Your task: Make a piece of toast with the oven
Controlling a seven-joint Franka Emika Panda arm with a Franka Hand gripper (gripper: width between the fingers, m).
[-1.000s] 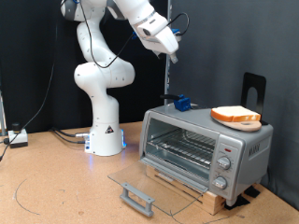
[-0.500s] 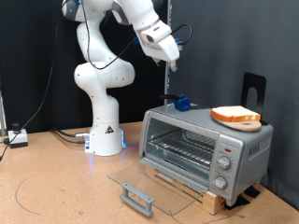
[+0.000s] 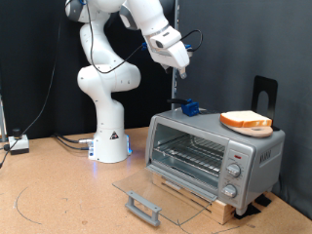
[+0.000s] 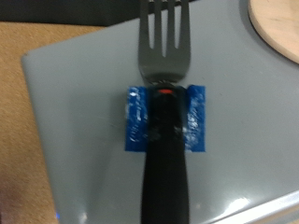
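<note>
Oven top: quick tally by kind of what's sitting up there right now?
Toast: 1
Round board under it: 1
Fork in blue holder: 1
Black bookend: 1
Total on the oven: 4
The gripper is above the fork.

Exterior camera frontal, distant, wrist camera downward, close, sharing oven [image 3: 214, 153] top

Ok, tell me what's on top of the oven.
On the oven sit a slice of bread on a round board, a fork in a blue holder and a black bookend. The board's underside is hidden.
</note>
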